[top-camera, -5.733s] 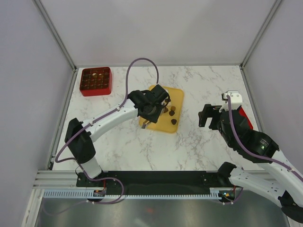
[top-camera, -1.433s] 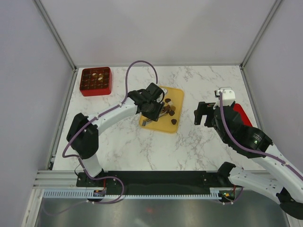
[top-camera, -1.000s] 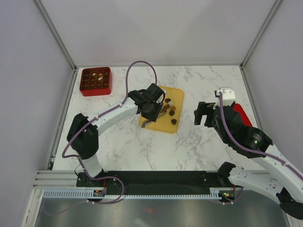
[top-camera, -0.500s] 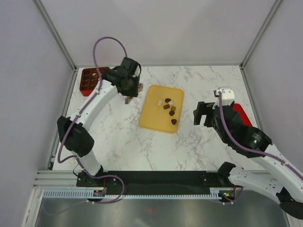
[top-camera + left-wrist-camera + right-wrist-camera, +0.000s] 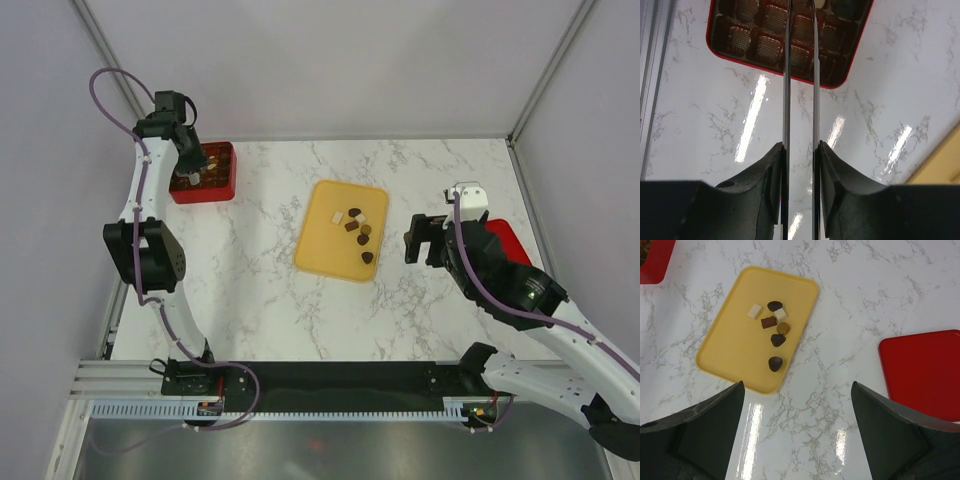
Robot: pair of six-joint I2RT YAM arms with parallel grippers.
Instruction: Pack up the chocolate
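Several small pieces of chocolate (image 5: 360,232), dark, brown and cream-white, lie on the right half of the yellow tray (image 5: 320,245). The right wrist view shows the chocolate (image 5: 776,325) and the tray (image 5: 735,350) too. My left gripper (image 5: 189,178) hangs over the left part of the red grid box (image 5: 215,188) at the back left. Its thin blades stand a narrow gap apart, and a pale piece shows at their tips. In the left wrist view the left gripper (image 5: 801,2) runs out at the top edge over the box (image 5: 767,47). My right gripper (image 5: 420,240) stands open and empty, right of the tray.
A flat red lid (image 5: 920,370) lies on the marble at the right, partly under my right arm in the top view. Metal posts and grey walls close off the left, back and right sides.
My left arm has swung from the yellow tray across to the red box at the back left, jaws still close together. The right arm has shifted only slightly to the left.
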